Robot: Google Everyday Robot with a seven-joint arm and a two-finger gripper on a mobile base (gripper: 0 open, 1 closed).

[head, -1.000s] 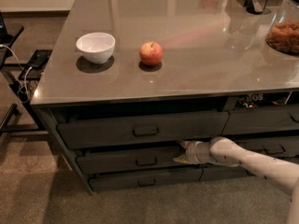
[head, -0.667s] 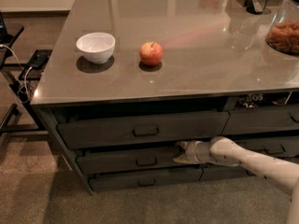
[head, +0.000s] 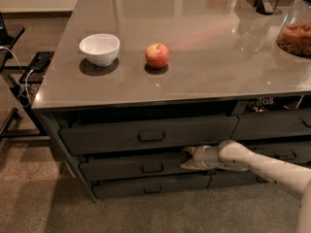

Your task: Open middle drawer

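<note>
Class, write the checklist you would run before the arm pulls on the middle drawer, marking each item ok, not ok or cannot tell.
1. Gripper at the middle drawer: ok, at the right end of its front as the camera sees it.
2. Gripper on the handle: not ok, the handle sits free at the drawer's centre.
3. Firm hold on the drawer: cannot tell.
4. Apple and bowl back from the counter front edge: ok.

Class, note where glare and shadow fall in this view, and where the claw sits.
Camera view: bright glints and a pink reflection on the countertop; soft shadows under the bowl and apple; the middle drawer lies in the overhang's shade, the pale claw at its right end.
</note>
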